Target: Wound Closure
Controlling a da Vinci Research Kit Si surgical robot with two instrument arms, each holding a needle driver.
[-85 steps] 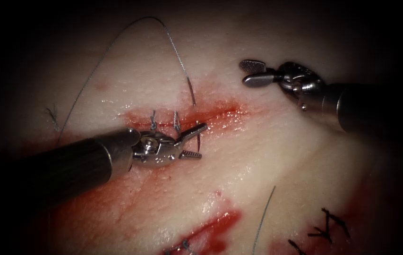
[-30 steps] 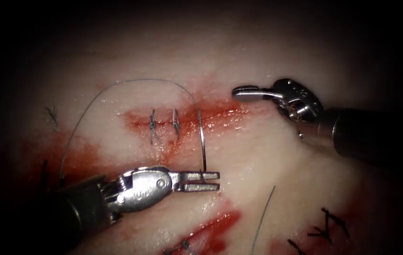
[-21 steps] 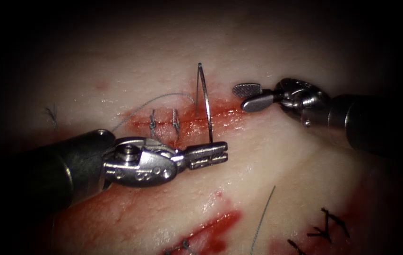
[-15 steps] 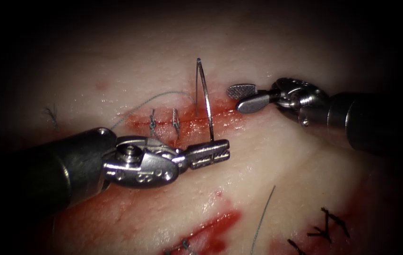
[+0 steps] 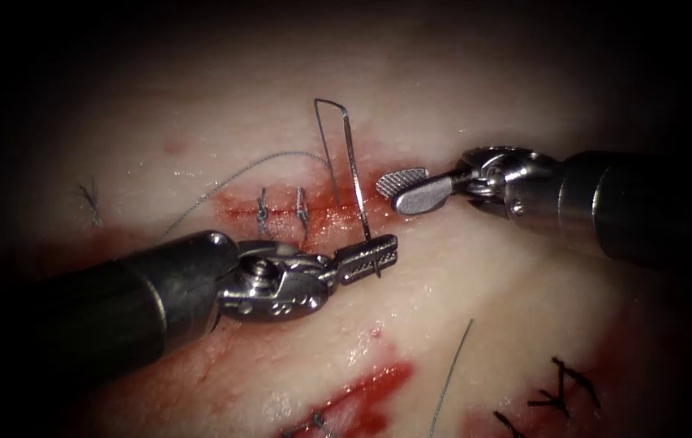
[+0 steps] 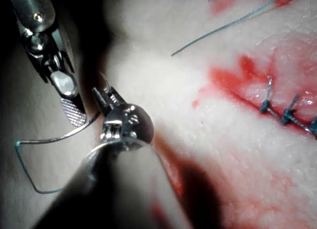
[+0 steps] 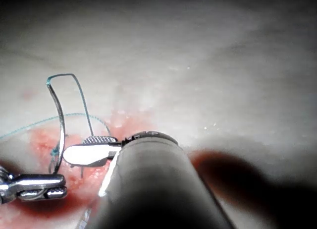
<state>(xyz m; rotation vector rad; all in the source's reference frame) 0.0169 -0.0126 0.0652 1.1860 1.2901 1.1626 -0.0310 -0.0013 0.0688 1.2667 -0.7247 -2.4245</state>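
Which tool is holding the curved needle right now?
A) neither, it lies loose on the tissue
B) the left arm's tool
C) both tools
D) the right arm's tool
B: the left tool is shut on the needle near its lower end, clear of the tissue; the right tool is open beside it, holding nothing.

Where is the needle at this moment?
In the endoscope view the needle stands upright over the cut, gripped near its lower end by the left gripper, right of two stitches.

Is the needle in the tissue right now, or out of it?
Out. The needle stands clear above the cut, held near its pointed end by the left end effector. The thread hangs from its top end.
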